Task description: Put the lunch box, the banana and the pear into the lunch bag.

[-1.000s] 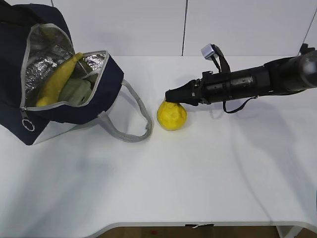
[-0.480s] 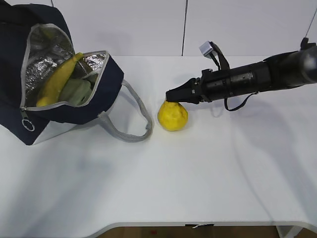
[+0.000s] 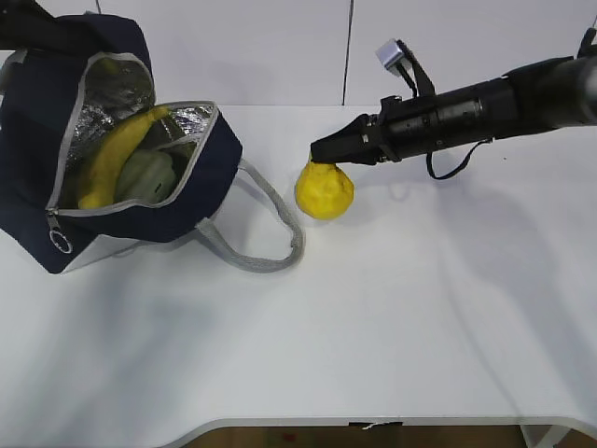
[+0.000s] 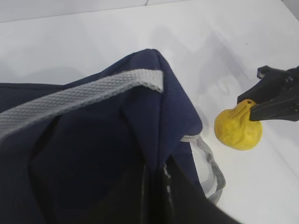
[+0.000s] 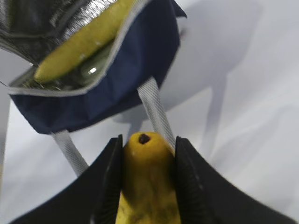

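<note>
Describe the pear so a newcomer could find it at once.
Start at the open navy lunch bag on the left of the white table. Just right of its grey handle loop is the pear, its neck pinched by the right hand. It is the only fruit outside the bag.

White tabletop point(image 3: 392, 327) under even light, pale panelled wall point(image 3: 280, 47) with a vertical seam behind.

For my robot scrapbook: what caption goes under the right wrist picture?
Black right gripper pinching the yellow pear by its neck, open navy foil-lined lunch bag ahead.
</note>
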